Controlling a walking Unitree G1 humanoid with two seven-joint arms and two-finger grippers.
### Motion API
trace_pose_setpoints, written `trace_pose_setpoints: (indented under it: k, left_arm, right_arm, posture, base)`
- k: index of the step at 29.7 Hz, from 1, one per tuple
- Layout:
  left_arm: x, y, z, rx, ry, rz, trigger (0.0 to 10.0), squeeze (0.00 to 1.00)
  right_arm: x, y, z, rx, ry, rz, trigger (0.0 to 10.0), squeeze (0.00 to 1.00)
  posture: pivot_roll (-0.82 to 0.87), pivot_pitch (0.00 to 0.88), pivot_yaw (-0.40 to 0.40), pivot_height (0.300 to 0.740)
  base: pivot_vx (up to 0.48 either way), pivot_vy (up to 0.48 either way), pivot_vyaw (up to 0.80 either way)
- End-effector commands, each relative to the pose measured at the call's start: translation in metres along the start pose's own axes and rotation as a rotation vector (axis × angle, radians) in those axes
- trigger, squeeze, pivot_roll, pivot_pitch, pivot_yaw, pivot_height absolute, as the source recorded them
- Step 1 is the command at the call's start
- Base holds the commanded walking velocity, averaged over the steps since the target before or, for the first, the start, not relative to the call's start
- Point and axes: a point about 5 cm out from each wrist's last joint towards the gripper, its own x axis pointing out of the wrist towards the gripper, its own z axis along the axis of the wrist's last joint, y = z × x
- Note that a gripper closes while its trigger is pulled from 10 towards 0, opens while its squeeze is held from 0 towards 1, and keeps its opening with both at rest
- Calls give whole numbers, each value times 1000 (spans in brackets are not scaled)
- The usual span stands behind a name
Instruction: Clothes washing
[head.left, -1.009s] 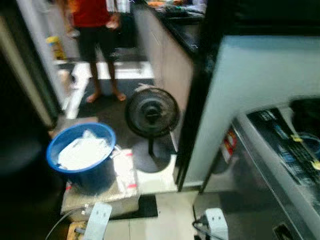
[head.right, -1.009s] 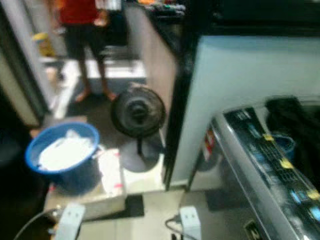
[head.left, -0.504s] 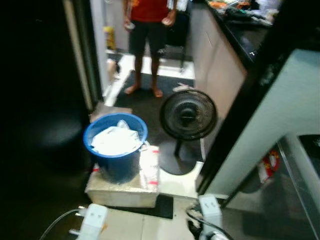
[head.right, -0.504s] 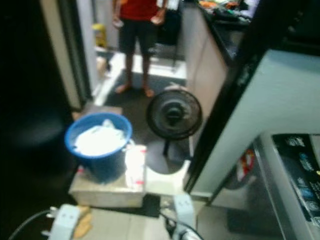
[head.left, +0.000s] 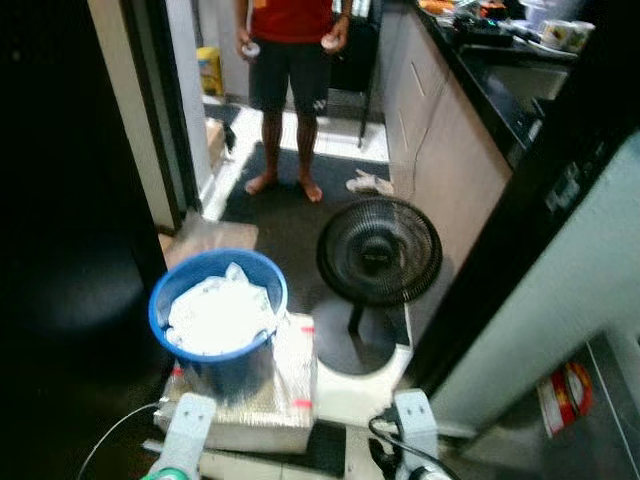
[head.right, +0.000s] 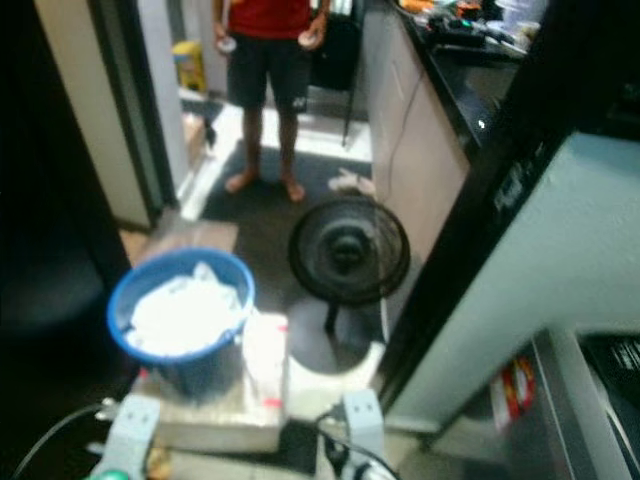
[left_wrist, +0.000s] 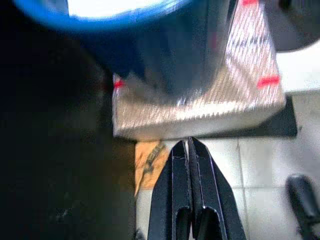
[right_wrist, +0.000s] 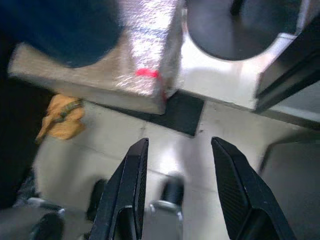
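A blue bucket heaped with white laundry stands on a silvery foil-wrapped block on the floor, low and left of centre. My left gripper hangs shut just in front of that block, nothing between its fingers. My right gripper is open over the pale tiles near the block's corner. A corner of the washing machine shows at the lower right.
A black floor fan stands right of the bucket. A person in a red top and dark shorts stands barefoot in the passage beyond. A kitchen counter runs along the right; a dark doorway lies left. A yellow rag lies on the tiles.
The camera has swung left and away from the washing machine, which has slid almost out of the picture. The bucket and fan now sit nearer the centre. Nothing was picked up.
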Motion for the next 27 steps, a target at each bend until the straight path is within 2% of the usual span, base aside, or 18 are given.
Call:
trace_pose_setpoints:
  k: [1,9,27]
  left_arm:
    - [-7,1,-18,8,61,-1,10000,0]
    - [-7,2,-19,2,69,5,10000,0]
    - [-6,1,-17,9,55,-2,10000,0]
  right_arm:
    - [1,0,1,7,3,-4,10000,0]
    - [1,0,3,8,-6,-13,10000,0]
    - [3,6,7,10,-22,27,10000,0]
  posture:
    - [65,12,-23,740]
    - [66,12,-24,740]
    - [65,6,-22,740]
  base:
    - [465,0,769]
    - [382,0,95]
    - [0,0,0]
